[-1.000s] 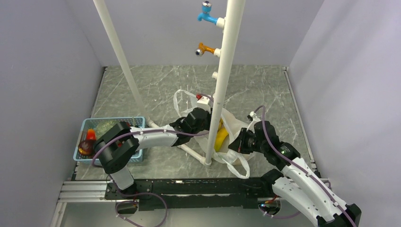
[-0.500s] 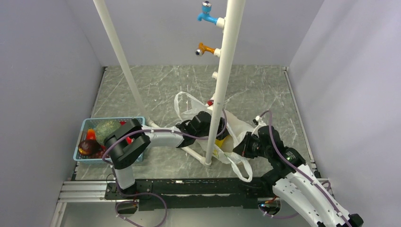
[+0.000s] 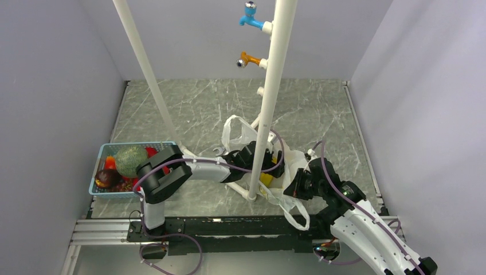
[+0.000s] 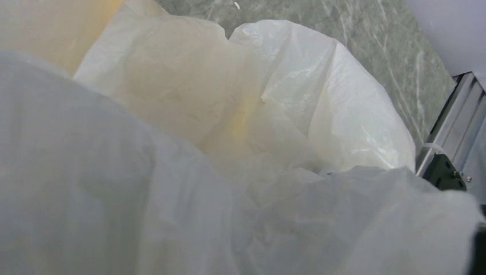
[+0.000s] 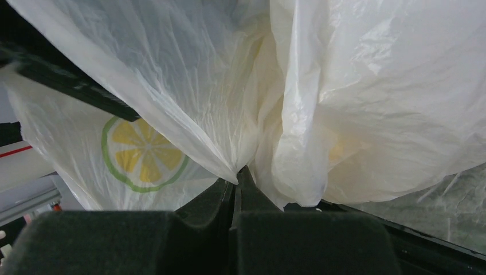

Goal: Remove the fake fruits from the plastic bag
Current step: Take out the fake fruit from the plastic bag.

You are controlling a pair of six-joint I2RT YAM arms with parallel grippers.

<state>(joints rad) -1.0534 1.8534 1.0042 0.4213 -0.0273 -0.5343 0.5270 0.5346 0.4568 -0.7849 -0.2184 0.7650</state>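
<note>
I note plastic bag (image 3: 294, 161), long axis far-left to near-right, right gripper (image 5: 235, 179) pinching its fold, left gripper (image 3: 246, 157) fingers hidden, cannot tell.

A light-blue basket (image 3: 98, 166) sits left of a white pipe (image 3: 272, 74) bearing a blue tap (image 3: 251, 18).

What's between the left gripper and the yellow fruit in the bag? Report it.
Folds of the plastic bag fill the left wrist view; the yellow fruit shows only as a tint through them.
</note>
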